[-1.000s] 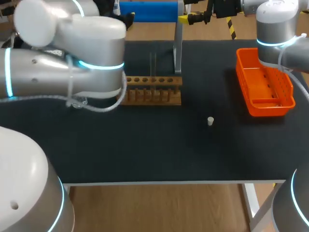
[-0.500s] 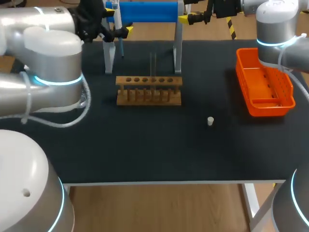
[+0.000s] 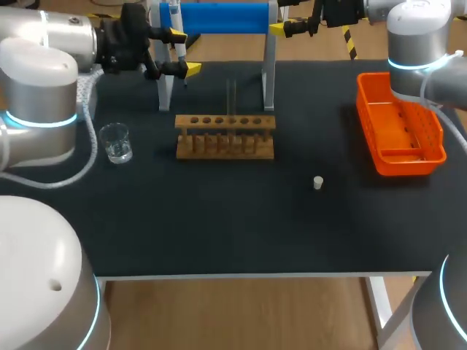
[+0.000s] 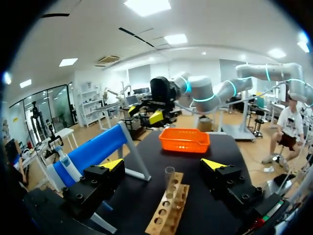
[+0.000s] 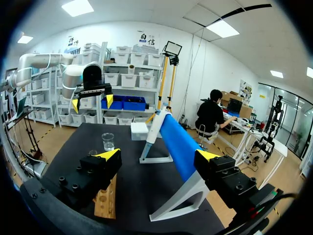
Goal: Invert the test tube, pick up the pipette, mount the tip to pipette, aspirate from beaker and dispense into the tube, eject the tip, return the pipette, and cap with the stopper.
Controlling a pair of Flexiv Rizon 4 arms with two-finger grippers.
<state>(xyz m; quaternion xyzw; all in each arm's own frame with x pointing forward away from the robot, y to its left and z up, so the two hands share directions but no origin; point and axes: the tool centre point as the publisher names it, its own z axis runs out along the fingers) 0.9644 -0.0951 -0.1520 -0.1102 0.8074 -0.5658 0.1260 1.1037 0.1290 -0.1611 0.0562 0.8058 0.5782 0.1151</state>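
Observation:
A clear test tube [image 3: 232, 97] stands in the wooden rack [image 3: 226, 137]; in the left wrist view the test tube [image 4: 169, 179] rises ahead of my left gripper [image 4: 163, 164], between its open fingers' line. In the head view my left gripper [image 3: 182, 52] is open at the back left, beside the pipette [image 3: 176, 33] hanging on the blue stand [image 3: 223, 17]. A glass beaker [image 3: 117, 142] sits left of the rack. A small white stopper [image 3: 318, 182] lies at mid-right. My right gripper [image 5: 158, 155] is open over the blue stand's [image 5: 178, 146] far end, holding nothing.
An orange basket [image 3: 400, 125] stands at the right of the table under my right arm. The stand's white legs [image 3: 268, 76] rise behind the rack. Black mat stretches bare in front of the rack and stopper.
My left arm has swung to the left, uncovering the beaker and rack; its gripper has come up beside the pipette. The right arm has not moved.

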